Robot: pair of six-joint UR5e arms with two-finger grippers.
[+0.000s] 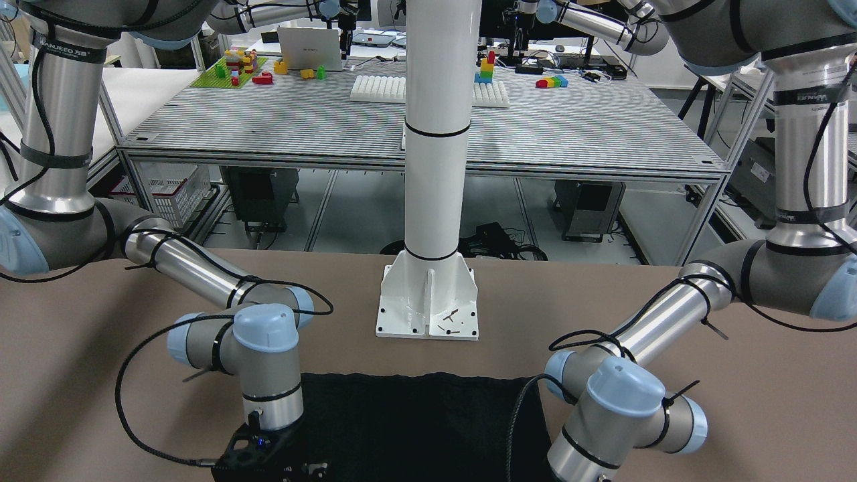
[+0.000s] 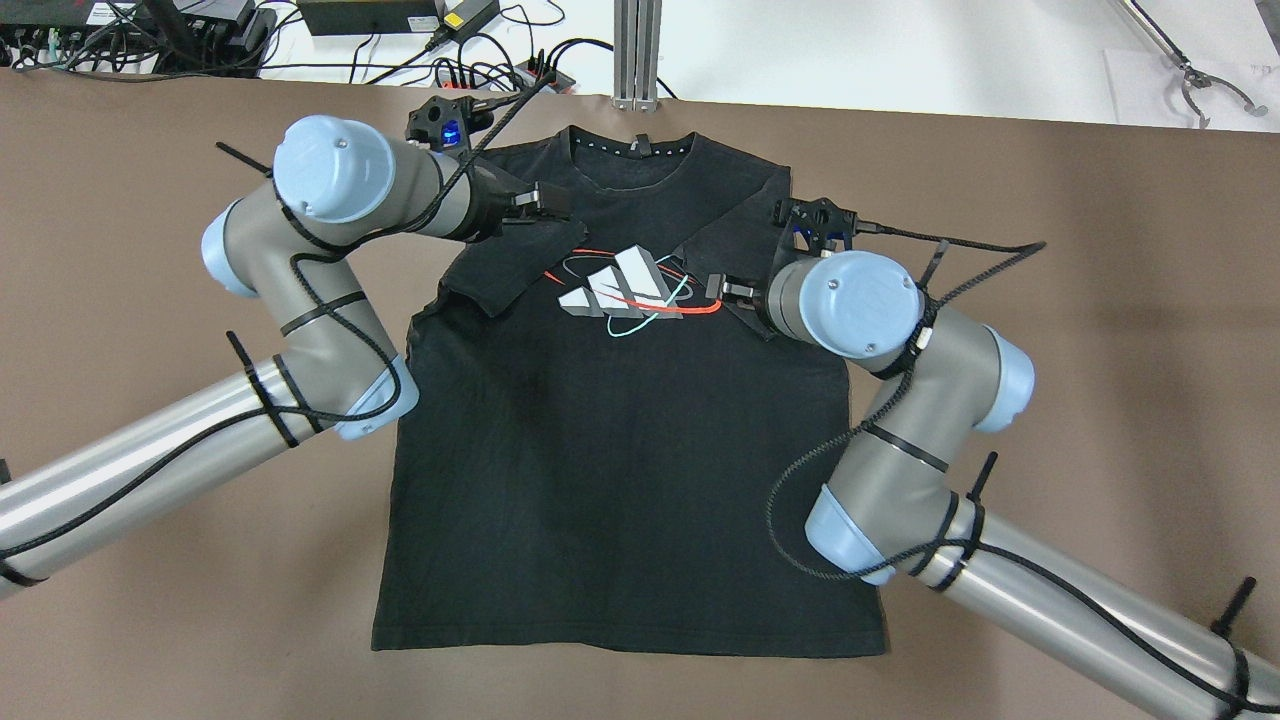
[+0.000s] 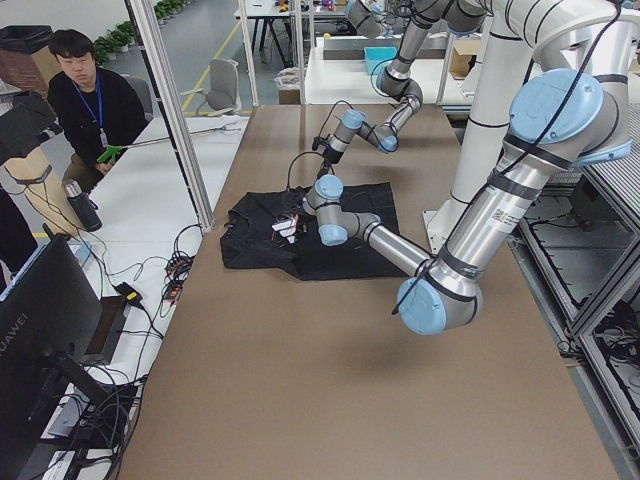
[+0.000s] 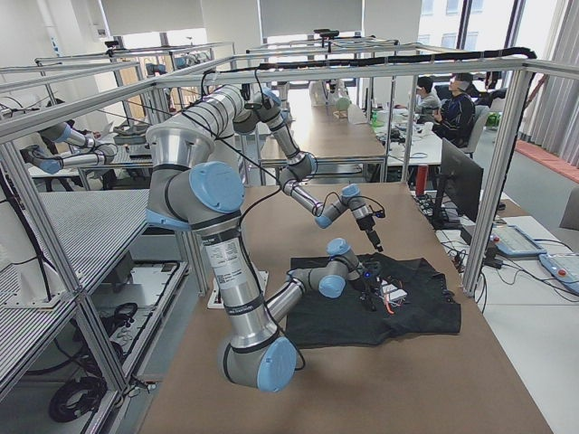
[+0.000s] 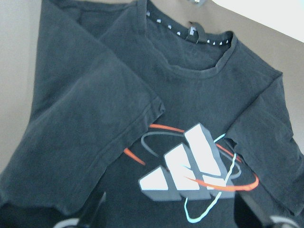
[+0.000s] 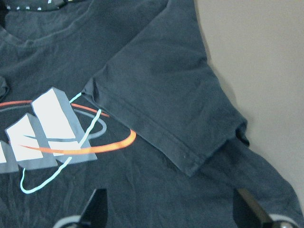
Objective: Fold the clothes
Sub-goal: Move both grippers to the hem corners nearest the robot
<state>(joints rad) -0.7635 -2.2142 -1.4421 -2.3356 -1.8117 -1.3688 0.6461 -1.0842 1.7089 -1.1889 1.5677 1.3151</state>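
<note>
The clothes are one black T-shirt (image 2: 620,450) lying flat, front up, on the brown table, its white three-stripe logo (image 2: 625,285) ringed by red and cyan lines. Both short sleeves lie folded inward over the chest: the left sleeve (image 5: 104,118) and the right sleeve (image 6: 166,109). My left gripper (image 2: 548,200) hovers over the left sleeve's end, open, with nothing between its fingers (image 5: 97,209). My right gripper (image 2: 720,290) hangs beside the logo above the right sleeve's hem, also open and empty (image 6: 172,209). The collar (image 5: 190,35) points to the far edge.
The robot's white pillar base (image 1: 428,301) stands at the shirt's hem side. Cables and power bricks (image 2: 400,20) lie past the table's far edge near the collar. A seated person (image 3: 85,100) and a monitor (image 3: 40,330) are beyond that edge. Bare brown table (image 2: 1100,350) flanks the shirt.
</note>
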